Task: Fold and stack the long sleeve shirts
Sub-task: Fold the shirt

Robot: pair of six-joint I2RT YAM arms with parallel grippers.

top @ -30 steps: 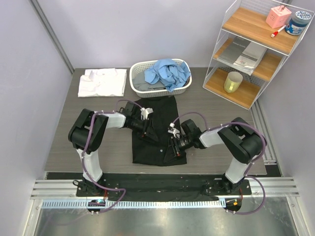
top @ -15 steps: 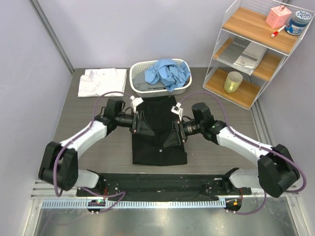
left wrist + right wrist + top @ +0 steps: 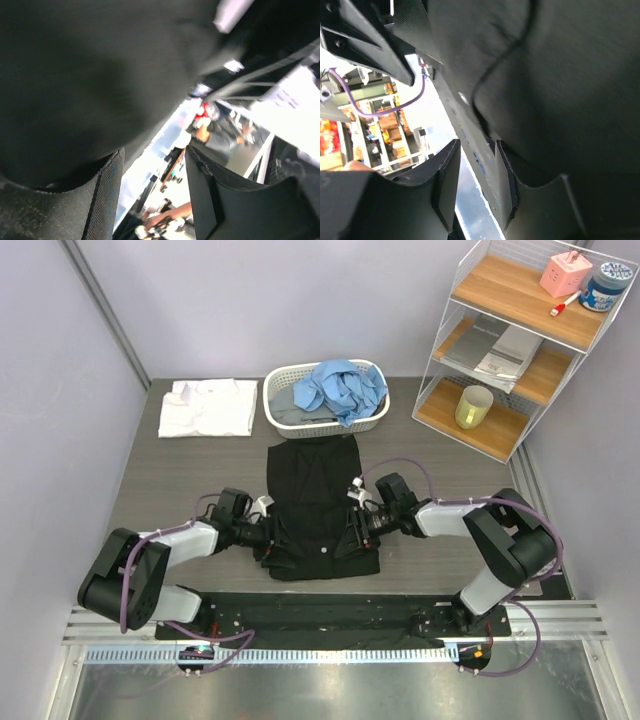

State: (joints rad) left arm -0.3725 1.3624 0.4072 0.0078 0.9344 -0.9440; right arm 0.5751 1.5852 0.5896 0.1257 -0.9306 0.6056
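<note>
Black shirt (image 3: 316,490) between 2 low arms (image 3: 190,537)

The top external camera looks steeply down from above and behind the arm bases (image 3: 190,618) at 6 o'clock, far enough to show the whole grey wood-grain table (image 3: 200,470). Each wrist camera peers along its own fingers (image 3: 102,200) from very close, and all three views share the plain black button-up shirt (image 3: 315,475).

No legible text, label, brand, number or sign in any view.
</note>
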